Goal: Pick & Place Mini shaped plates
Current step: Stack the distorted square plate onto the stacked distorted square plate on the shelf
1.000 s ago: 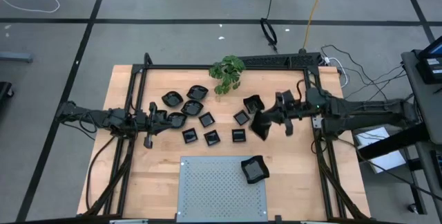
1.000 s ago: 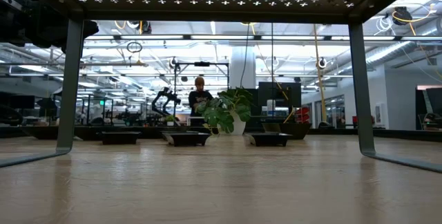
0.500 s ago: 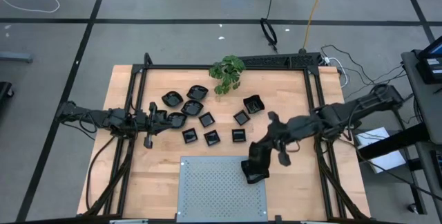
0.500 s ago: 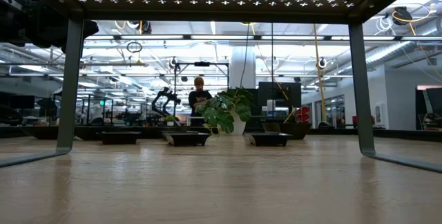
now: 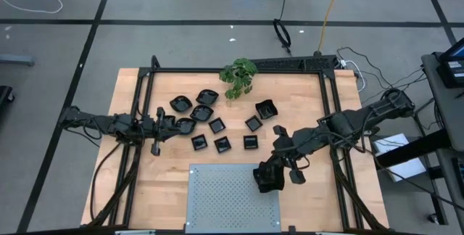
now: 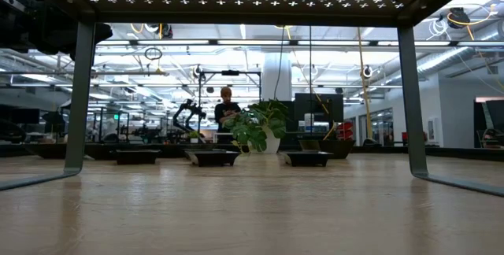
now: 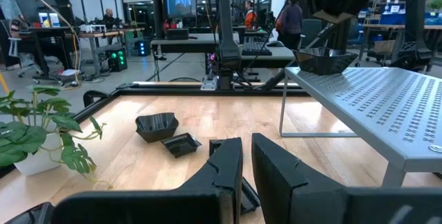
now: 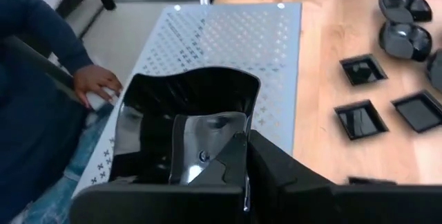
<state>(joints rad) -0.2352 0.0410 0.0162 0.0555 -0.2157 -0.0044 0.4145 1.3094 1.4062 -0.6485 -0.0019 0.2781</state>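
A mini shaped plate [image 8: 183,124] is grasped by the clenched right gripper [image 5: 270,177] and held over the right edge of the grey perforated panel [image 5: 225,195] — a second plate [image 7: 324,59] is seen resting there. The other plates [image 5: 217,125] are spread on the table [image 5: 304,199] near the plant [image 5: 238,75]. The left gripper [image 5: 179,124] — clenched, with nothing between its fingers — is kept beside them.

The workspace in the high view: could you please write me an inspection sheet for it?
Surface: wooden table, grey perforated panel at its near edge.
Job's things: nine plates loose on the wood; one plate on the panel.
Clutter: plant.
Grippers: right gripper shut on another plate above the panel; left gripper shut, by the plates.
Cables: wires past the right corner.
Surroundings: person's hand beside the panel.
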